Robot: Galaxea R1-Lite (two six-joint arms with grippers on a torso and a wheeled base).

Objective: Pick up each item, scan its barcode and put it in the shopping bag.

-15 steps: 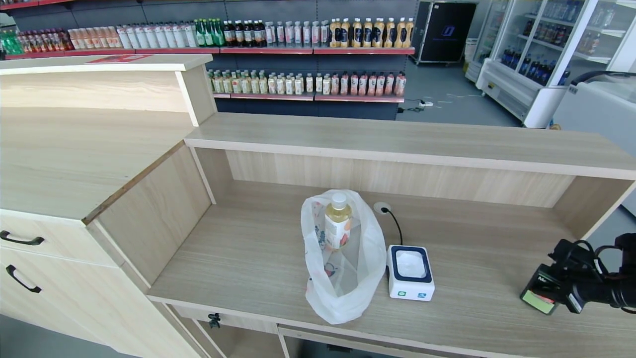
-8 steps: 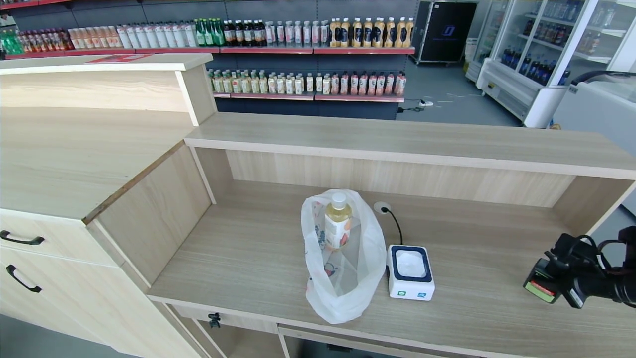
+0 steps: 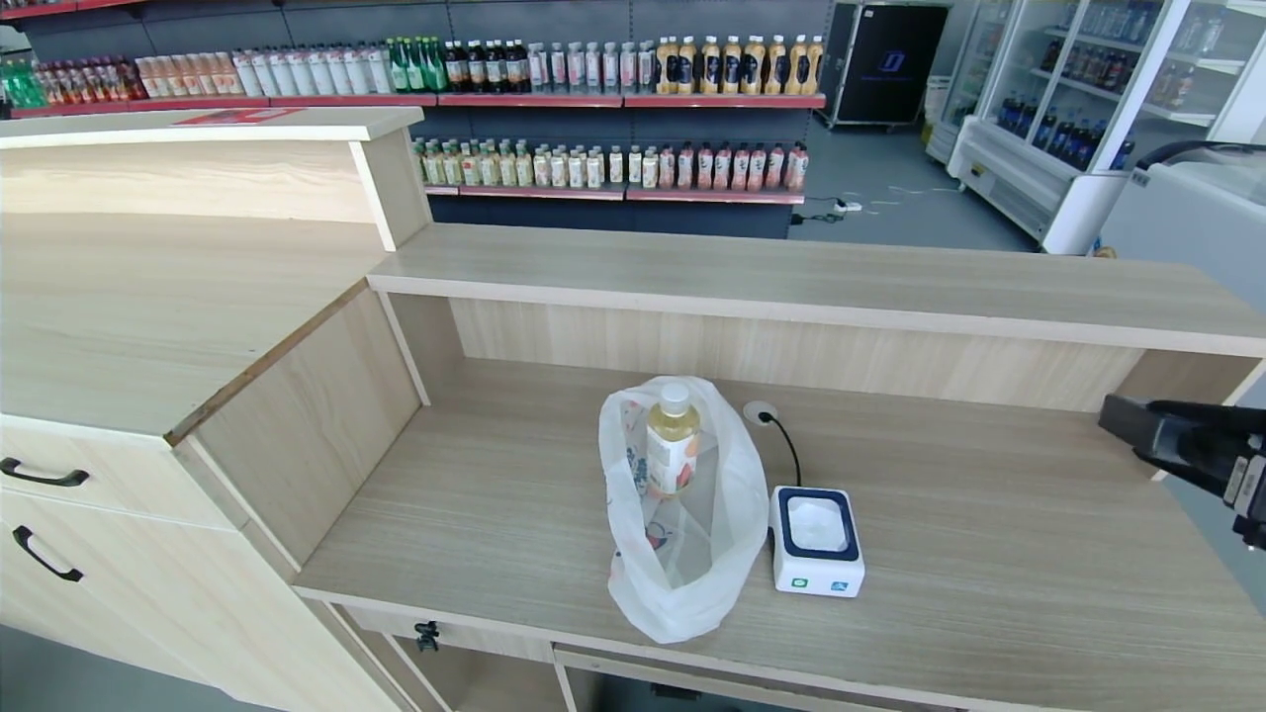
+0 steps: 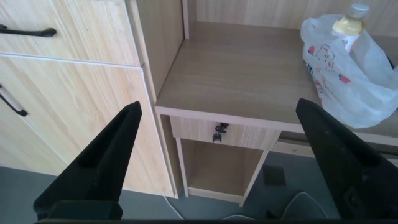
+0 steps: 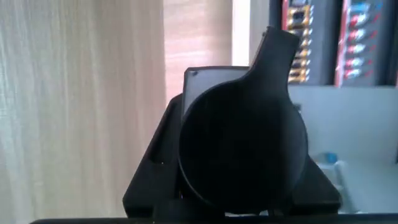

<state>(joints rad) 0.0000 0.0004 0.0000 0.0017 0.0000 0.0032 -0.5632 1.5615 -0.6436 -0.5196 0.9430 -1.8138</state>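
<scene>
The bag [image 3: 682,583] gapes mid-frame beside the scanner [image 3: 816,539], likely so scanned goods drop straight in, bottle [image 3: 674,445] already inside; left gripper [image 4: 219,109] spread empty, right gripper [image 3: 1182,445] at the right edge, closed on a dark object

Head camera high over counter [image 3: 989,514], left wrist low, both showing bag [image 3: 673,603]

The light wood desk [image 3: 989,554] has a raised ledge along its far edge; the white scanner [image 3: 816,542] sits near the front edge; the white plastic shopping bag [image 3: 682,593] lies just left of the scanner, about touching it; a black cable [image 3: 788,445] runs from behind the scanner to a round grommet [image 3: 760,410] in the desk.
</scene>
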